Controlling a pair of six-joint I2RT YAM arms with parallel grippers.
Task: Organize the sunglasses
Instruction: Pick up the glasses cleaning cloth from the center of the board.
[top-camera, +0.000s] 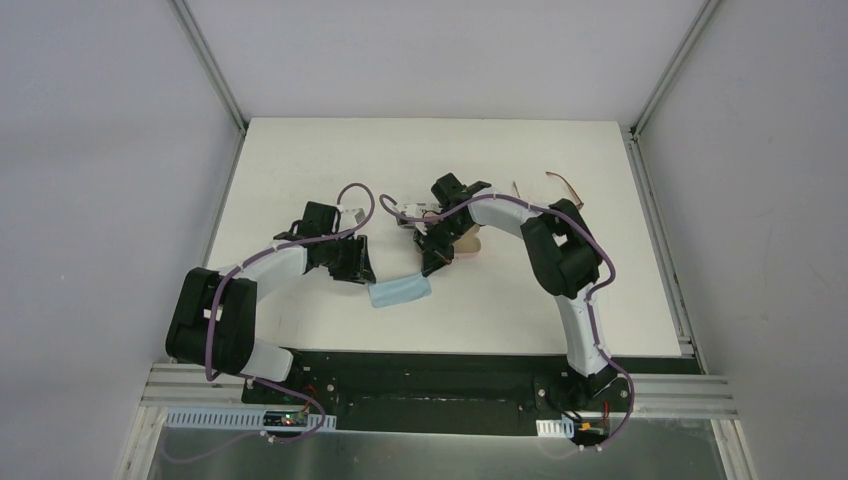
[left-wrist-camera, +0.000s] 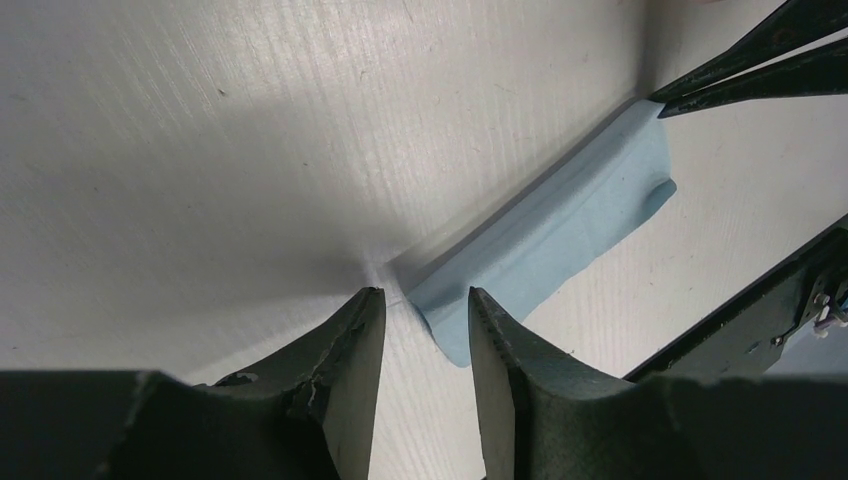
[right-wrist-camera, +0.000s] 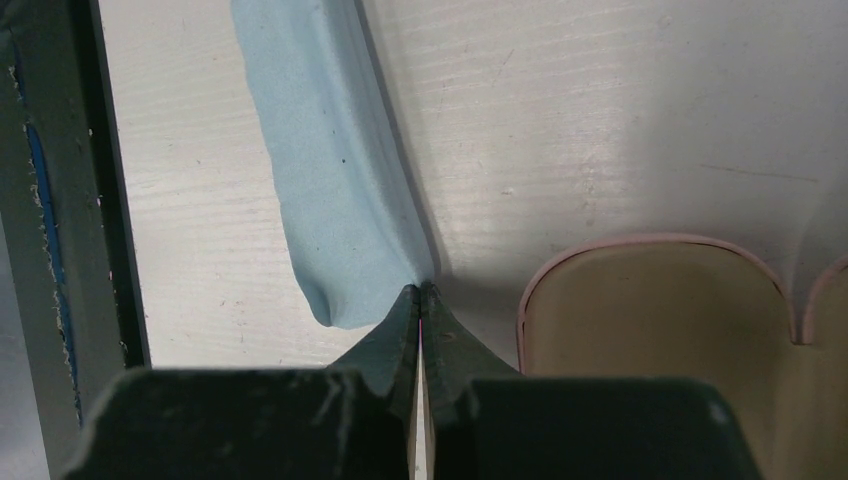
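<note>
The brown-framed sunglasses (top-camera: 562, 190) lie unfolded at the back right of the table, away from both grippers. The pale whitish-lilac pair is not in view. A folded light blue cloth (top-camera: 400, 292) lies between the grippers. My right gripper (top-camera: 436, 264) is shut on one end of the cloth (right-wrist-camera: 335, 190), its tips (right-wrist-camera: 421, 292) pinching the fabric. My left gripper (top-camera: 357, 268) is open, low over the table, with the cloth's other end (left-wrist-camera: 545, 235) just ahead of and between its fingertips (left-wrist-camera: 372, 305).
An open pink case (top-camera: 468, 240) with a beige inside (right-wrist-camera: 650, 330) lies right beside my right gripper, under that arm. The black base rail (right-wrist-camera: 55, 190) runs along the table's near edge, close to the cloth.
</note>
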